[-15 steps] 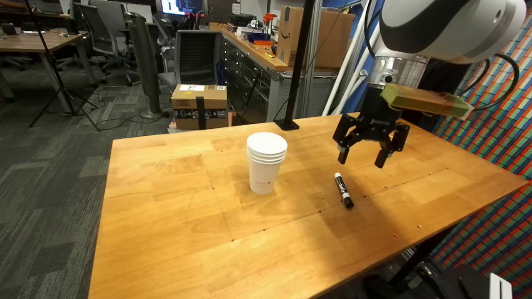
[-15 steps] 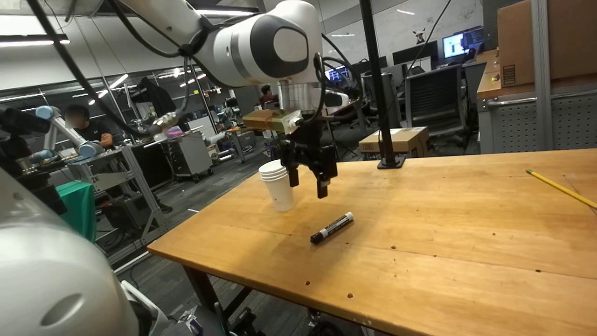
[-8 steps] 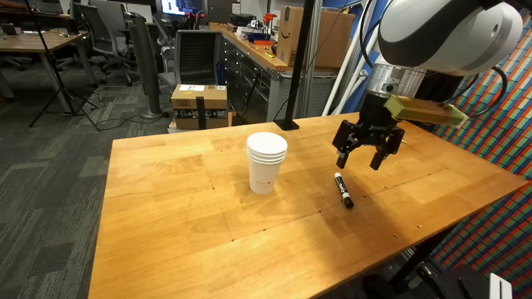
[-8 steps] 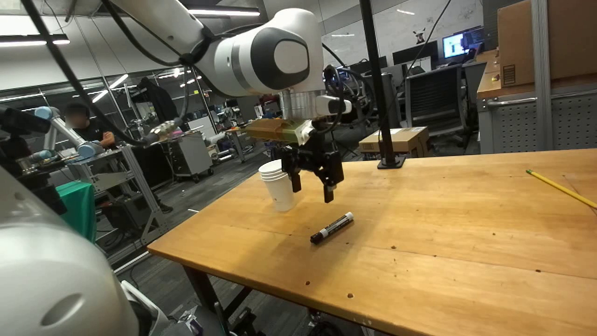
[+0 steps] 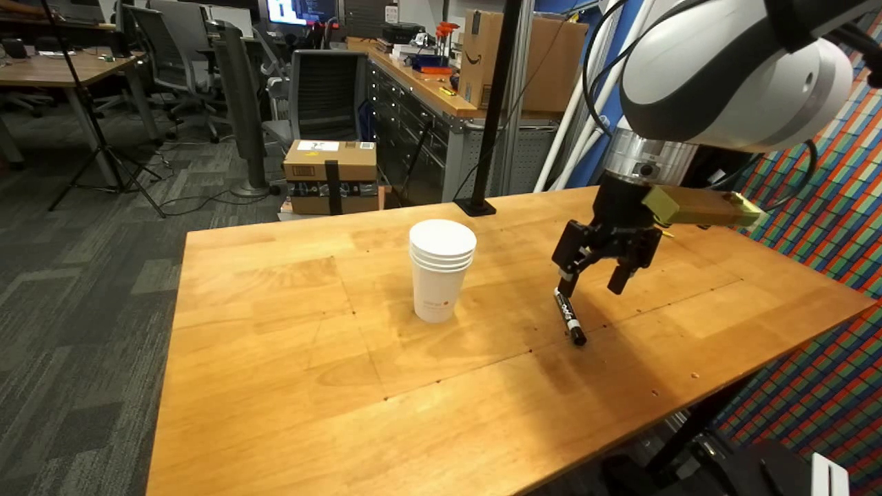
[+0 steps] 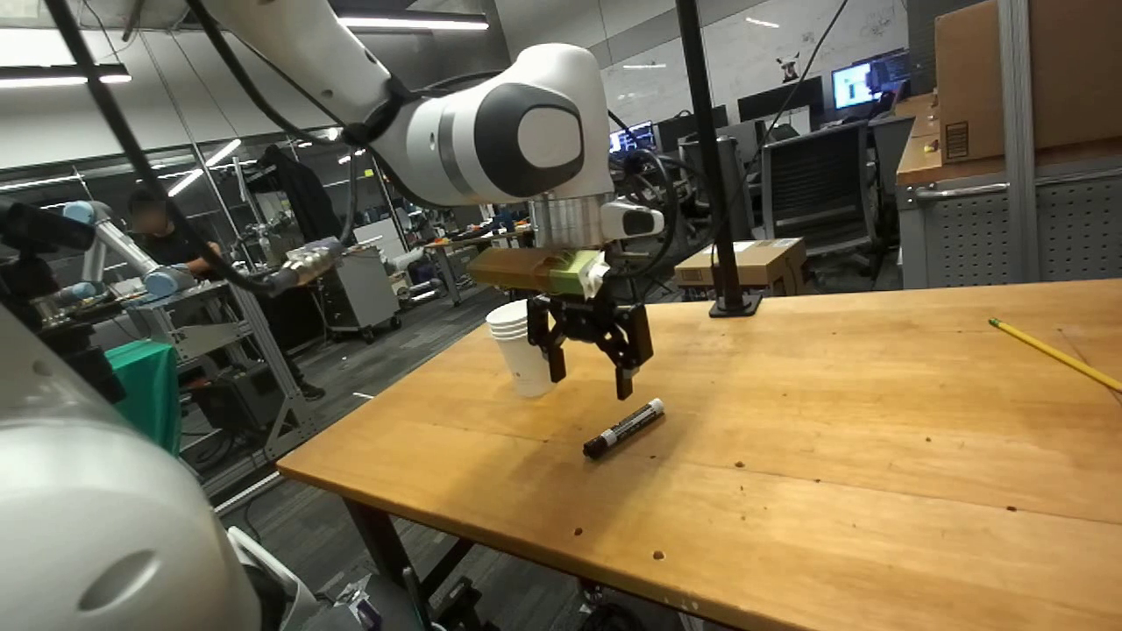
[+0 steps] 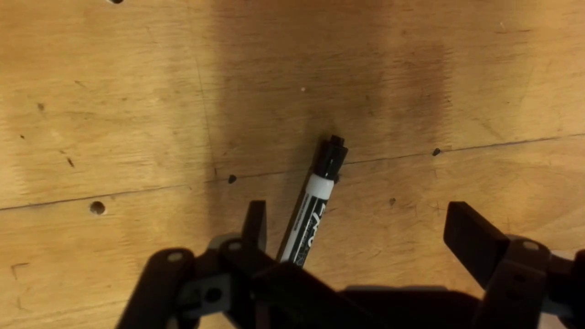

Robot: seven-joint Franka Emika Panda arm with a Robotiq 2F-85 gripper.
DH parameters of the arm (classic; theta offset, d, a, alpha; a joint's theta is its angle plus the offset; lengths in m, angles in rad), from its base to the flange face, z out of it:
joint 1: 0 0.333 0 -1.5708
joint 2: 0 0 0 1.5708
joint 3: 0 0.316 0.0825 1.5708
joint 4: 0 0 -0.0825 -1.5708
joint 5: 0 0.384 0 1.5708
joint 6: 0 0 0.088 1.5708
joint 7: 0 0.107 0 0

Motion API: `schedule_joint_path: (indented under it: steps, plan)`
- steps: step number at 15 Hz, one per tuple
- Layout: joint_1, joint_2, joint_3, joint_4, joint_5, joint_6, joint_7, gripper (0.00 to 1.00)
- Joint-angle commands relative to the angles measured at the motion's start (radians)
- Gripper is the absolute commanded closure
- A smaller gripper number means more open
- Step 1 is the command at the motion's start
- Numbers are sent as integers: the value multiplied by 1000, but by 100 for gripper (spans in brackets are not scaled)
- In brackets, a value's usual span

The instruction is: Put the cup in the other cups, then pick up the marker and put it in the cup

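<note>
The white cups [image 5: 441,275] stand upright as one nested stack on the table; they also show in an exterior view [image 6: 524,359], partly behind the gripper. No separate single cup shows. The black marker [image 5: 569,319] lies on the table to one side of the stack; it also shows in an exterior view [image 6: 624,429]. My gripper [image 5: 591,291] points down, open and empty, low above the marker's white-tipped end [image 6: 656,405]. In the wrist view the marker [image 7: 314,203] lies between the open fingers of the gripper [image 7: 356,205], nearer the left finger; its lower end is hidden.
A black pole [image 6: 734,305] is fixed at the table's far edge. A yellow pencil [image 6: 1052,352] lies on the table, farther from the stack than the marker. The wooden table [image 5: 310,358] has open edges. Cardboard boxes [image 5: 331,176] stand beyond the table.
The gripper has come down toward the marker, staying open. The cups and marker have not moved.
</note>
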Motion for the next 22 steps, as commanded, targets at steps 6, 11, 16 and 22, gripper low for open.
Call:
schedule_joint_path:
  steps: [6,11,16,22]
  plan:
    - [30,36,14,-16,-20,107,-70,0]
    - [41,85,31,-11,-48,196,-48,0]
    - [19,135,51,-11,-222,311,183,0]
    - [5,160,52,5,-459,309,473,0]
